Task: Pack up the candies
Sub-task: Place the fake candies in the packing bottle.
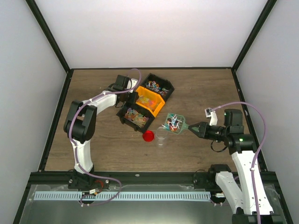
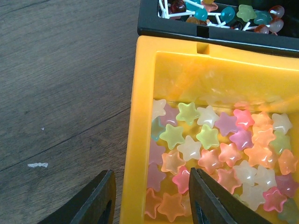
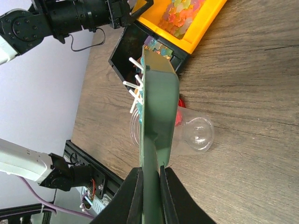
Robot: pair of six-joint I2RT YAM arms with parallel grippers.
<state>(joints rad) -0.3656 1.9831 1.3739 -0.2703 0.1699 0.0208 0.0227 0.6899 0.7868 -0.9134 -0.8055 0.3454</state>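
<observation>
Sitting on the wood table (image 1: 107,149) are 3 bins (image 1: 169,87), and the left gripper (image 2: 152,173) straddles the wall of the yellow bin (image 2: 140,116), jaws partway open, clamping nothing. The right gripper (image 3: 150,170) is pinched tight on the green scoop (image 3: 156,93), held just over the clear jar (image 3: 196,135) beside the red lid (image 1: 148,136). Star candies (image 2: 210,144) fill the yellow bin, stick candies (image 1: 173,122) sit in the scoop.

Left gripper (image 2: 150,176) low in frame, jaws spread and straddling the left wall of the yellow bin (image 2: 140,140): one finger outside over the wooden table (image 2: 60,93), the other inside, just above the star-shaped candies (image 2: 219,149), pastel pink, yellow, orange and green. Beyond the yellow bin, touching its far wall, a black bin (image 2: 187,30) shows round candies on white sticks (image 2: 224,11).
</observation>
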